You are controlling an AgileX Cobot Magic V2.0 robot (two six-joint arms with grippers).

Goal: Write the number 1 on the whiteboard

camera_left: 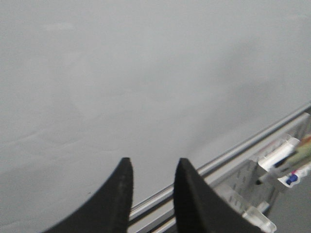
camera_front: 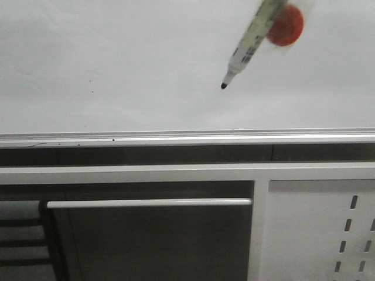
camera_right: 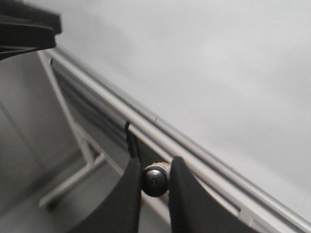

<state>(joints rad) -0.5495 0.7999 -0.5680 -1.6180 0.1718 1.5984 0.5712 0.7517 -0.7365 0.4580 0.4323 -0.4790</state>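
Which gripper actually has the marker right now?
The right gripper: its fingers clamp the marker. The left gripper is open and empty.

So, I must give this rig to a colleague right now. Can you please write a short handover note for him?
Right gripper: shut on the marker, which slants down to the left in the front view, cap off, dark tip close to the whiteboard; contact cannot be told.
Left gripper: open, holding nothing, facing a bare part of the board above its metal rail.
Done: marker picked up and brought to the board.
Left: no pen stroke shows yet, only tiny specks. The number 1 has still to be drawn, downward from about where the tip is.
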